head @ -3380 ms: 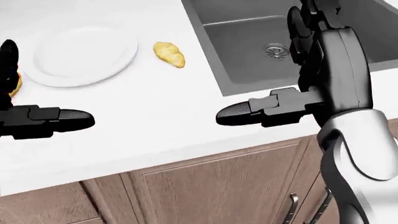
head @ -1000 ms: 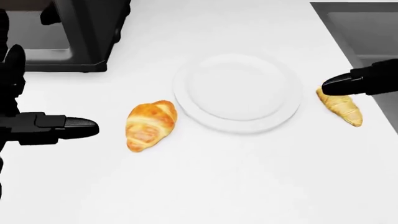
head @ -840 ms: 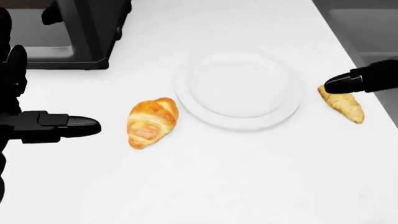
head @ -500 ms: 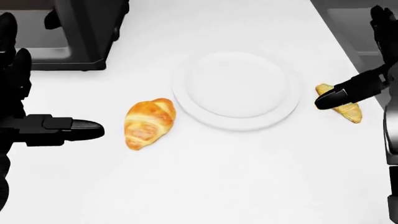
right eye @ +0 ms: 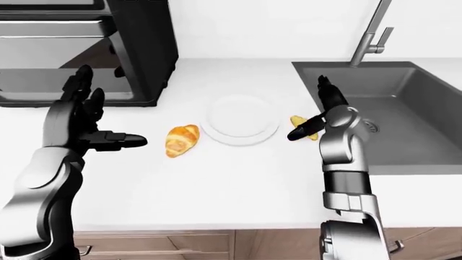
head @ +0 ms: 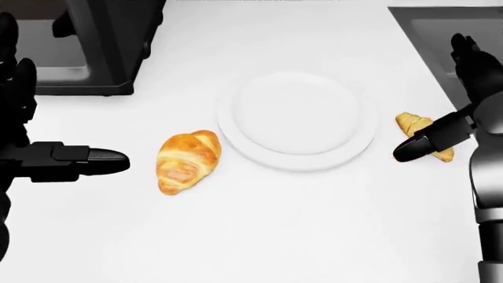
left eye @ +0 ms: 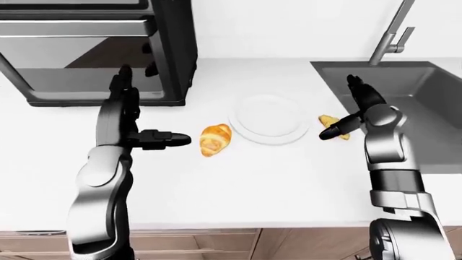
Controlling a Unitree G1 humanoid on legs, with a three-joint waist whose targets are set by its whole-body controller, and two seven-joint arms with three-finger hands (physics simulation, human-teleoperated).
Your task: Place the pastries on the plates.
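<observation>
Small croissant (head: 418, 131): partly covered by a finger of the right hand (head: 460, 100). Microwave (left eye: 86, 51): cut off at the left-eye view's top and left edges. Faucet (left eye: 394, 32): top out of frame.

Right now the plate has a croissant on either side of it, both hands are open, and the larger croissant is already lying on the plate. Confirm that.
Not quite. The larger croissant is not on the plate; the head view shows it on the white counter, just off the plate's left rim. The rest holds: the smaller croissant lies to the plate's right, and the left hand and right hand are open.
</observation>
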